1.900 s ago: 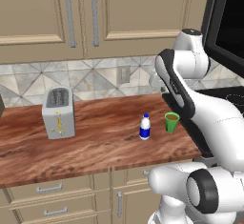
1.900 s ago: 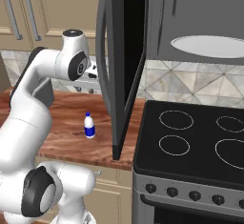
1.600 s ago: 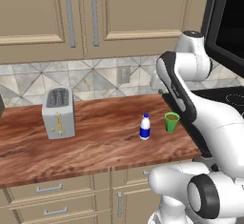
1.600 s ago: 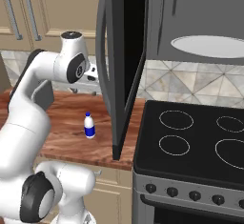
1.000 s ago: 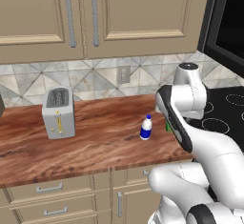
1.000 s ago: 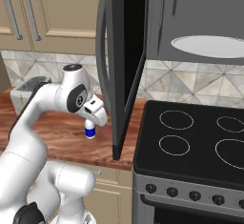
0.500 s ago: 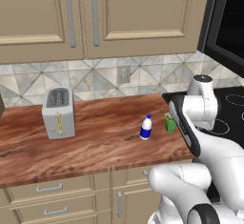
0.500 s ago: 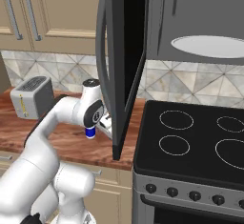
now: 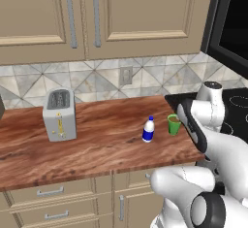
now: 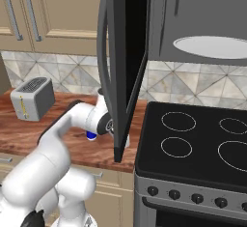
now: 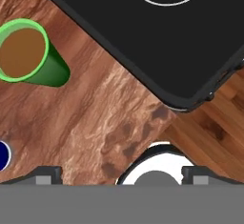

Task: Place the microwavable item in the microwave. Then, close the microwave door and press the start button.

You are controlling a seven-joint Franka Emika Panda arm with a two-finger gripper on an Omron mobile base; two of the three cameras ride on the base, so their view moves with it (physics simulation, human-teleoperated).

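Note:
The microwavable item is a small green cup (image 11: 27, 52) with brown contents, standing upright on the wooden counter (image 9: 106, 139) near the stove. In the left base view the cup (image 9: 173, 124) stands just right of a white bottle (image 9: 148, 129). My gripper (image 11: 121, 174) hangs low over the counter, open, with nothing between its fingertips. The cup sits off to the upper left in the hand view, outside the gap. The microwave (image 10: 202, 23) is above the stove with its white turntable (image 10: 212, 47) showing. The microwave door (image 10: 126, 62) stands swung wide open.
A toaster (image 9: 59, 114) stands at the counter's left. The black stove top (image 10: 193, 139) adjoins the counter on the right. The open door partly hides my wrist (image 10: 103, 120) in the right base view. Beige cabinets (image 9: 97, 18) line the wall above.
The arm has swung down from in front of the cabinets to low over the counter's right end, close beside the green cup. The gripper stayed open. Cup and bottle have not moved.

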